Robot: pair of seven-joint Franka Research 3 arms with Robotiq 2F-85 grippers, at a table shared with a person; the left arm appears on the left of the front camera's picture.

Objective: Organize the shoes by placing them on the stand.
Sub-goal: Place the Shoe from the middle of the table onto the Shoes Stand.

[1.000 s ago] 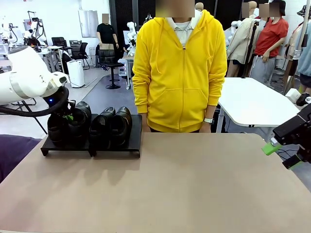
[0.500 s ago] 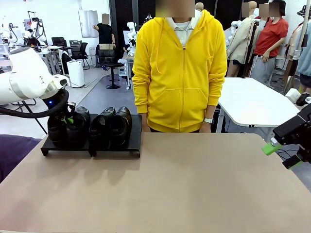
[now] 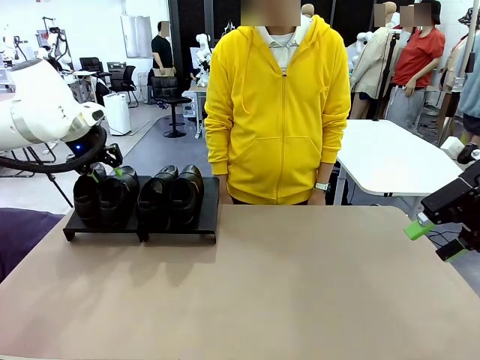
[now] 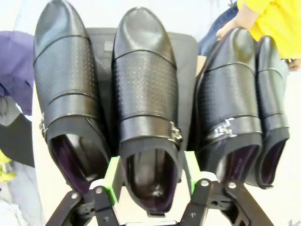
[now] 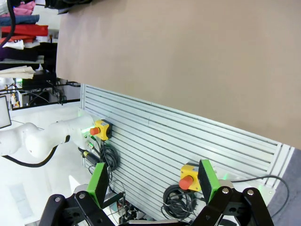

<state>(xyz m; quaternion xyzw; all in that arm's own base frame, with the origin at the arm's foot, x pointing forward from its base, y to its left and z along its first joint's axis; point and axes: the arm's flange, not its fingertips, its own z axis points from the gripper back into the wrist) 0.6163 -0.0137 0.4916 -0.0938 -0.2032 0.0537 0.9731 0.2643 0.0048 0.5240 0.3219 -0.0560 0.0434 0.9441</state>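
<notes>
Four shoes [image 3: 139,199] sit toes-forward on the stand [image 3: 142,225]. The left gripper [image 4: 149,176], parted and empty, straddles the second shoe's [image 4: 146,103] heel. The right gripper [image 5: 153,183] hangs open off the desk [image 3: 247,292].

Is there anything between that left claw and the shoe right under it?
Nothing visible. The left gripper hangs open right over the second shoe from the left, green pads either side of its heel opening. All four shoes already sit on the stand.
</notes>
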